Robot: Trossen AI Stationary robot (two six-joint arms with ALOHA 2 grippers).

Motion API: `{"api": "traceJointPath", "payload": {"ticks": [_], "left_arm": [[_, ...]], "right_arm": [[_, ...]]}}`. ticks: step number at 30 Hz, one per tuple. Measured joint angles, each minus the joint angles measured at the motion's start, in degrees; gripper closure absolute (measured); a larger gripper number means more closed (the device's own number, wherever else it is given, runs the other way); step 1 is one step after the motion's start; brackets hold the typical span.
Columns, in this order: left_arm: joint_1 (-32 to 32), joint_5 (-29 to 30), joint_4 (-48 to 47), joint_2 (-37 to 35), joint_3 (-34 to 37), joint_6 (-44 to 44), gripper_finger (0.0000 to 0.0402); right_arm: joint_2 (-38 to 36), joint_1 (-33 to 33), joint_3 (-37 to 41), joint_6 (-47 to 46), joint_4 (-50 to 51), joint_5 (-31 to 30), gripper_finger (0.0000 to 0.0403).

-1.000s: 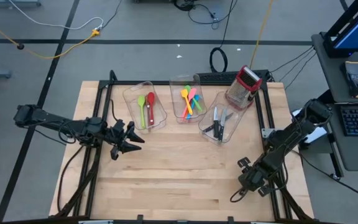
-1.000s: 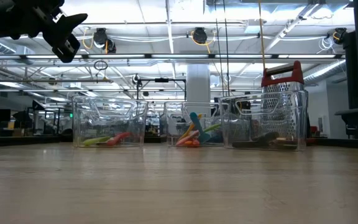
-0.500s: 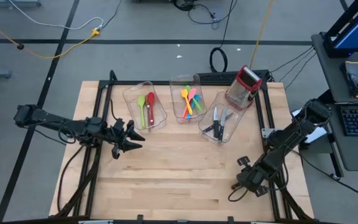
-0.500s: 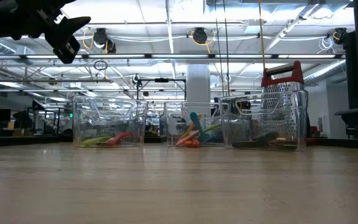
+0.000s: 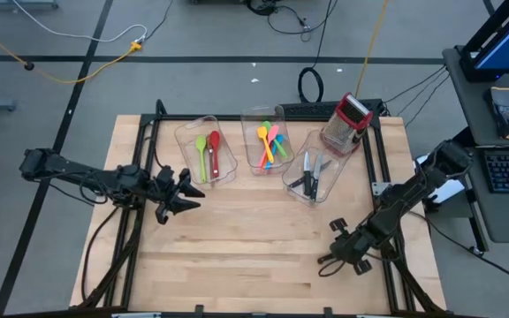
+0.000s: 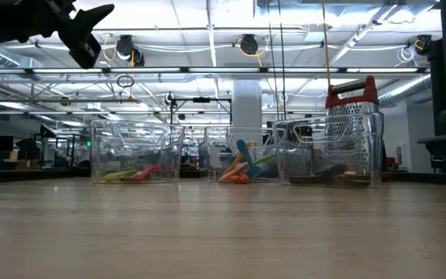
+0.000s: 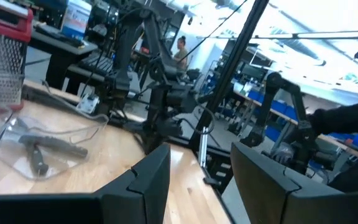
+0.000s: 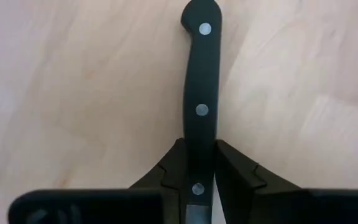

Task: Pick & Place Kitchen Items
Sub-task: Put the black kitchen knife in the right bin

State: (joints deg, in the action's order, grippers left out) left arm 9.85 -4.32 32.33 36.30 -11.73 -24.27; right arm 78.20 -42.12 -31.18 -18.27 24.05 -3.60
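Note:
A black-handled knife [image 8: 202, 74] with three steel rivets shows against the wooden table in the right wrist view. My right gripper [image 5: 330, 257] is shut on it near the table's near right corner. Its blade is hidden under the gripper. My left gripper [image 5: 189, 191] hangs open with nothing between its fingers, high over the table's left part, in front of the left bin. Green and red spoons [image 5: 208, 152], coloured spoons [image 5: 270, 143] and more knives [image 5: 310, 172] lie in three clear bins at the back. My right gripper pinches the knife's black handle at its blade end [image 8: 199, 155], one finger [image 8: 235, 169] on each long side. The fingers come steeply from above and lie across the handle. The handle's free end sticks out ahead of them. Whether the knife is clear of the table I cannot tell.
The three clear bins [image 5: 230, 168] stand in a row across the table's far half. A red-topped metal grater [image 5: 347, 124] stands beside the right bin. Bare wood [image 5: 246, 238] spreads over the near half. A black frame runs along the left and right edges.
My right gripper has moved a little toward the table's left edge and has turned and tipped as it went. My left gripper has tipped its fingertips slightly upward while staying in place.

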Motion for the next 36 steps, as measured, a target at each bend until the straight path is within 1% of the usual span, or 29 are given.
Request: {"api": "traceJointPath", "payload": {"ticks": [6, 13, 18, 29, 36], "left_arm": [[0.0, 0.0, 3.66, 0.07, 0.0, -0.12, 0.0229], [0.0, 0.0, 7.39, 0.06, 0.0, -0.24, 0.0229], [0.02, 0.0, 8.27, 0.06, 0.0, -0.27, 0.0229], [0.01, -0.02, 8.24, 0.08, 0.0, -1.41, 0.0229], [0.01, -0.02, 8.23, 0.08, 0.0, -1.44, 0.0229]], "right_arm": [[-0.22, 2.84, -0.34, 4.21, -5.29, -0.61, 0.0354], [0.1, 6.5, -4.67, 12.89, -4.12, -3.97, 0.0355], [-0.09, 8.96, -8.74, 17.32, -5.18, -2.96, 0.0355], [-0.1, 9.73, -18.42, 24.53, -5.86, -2.6, 0.0355], [-0.14, 11.23, -21.49, 27.48, -5.81, -2.42, 0.0355]]}}
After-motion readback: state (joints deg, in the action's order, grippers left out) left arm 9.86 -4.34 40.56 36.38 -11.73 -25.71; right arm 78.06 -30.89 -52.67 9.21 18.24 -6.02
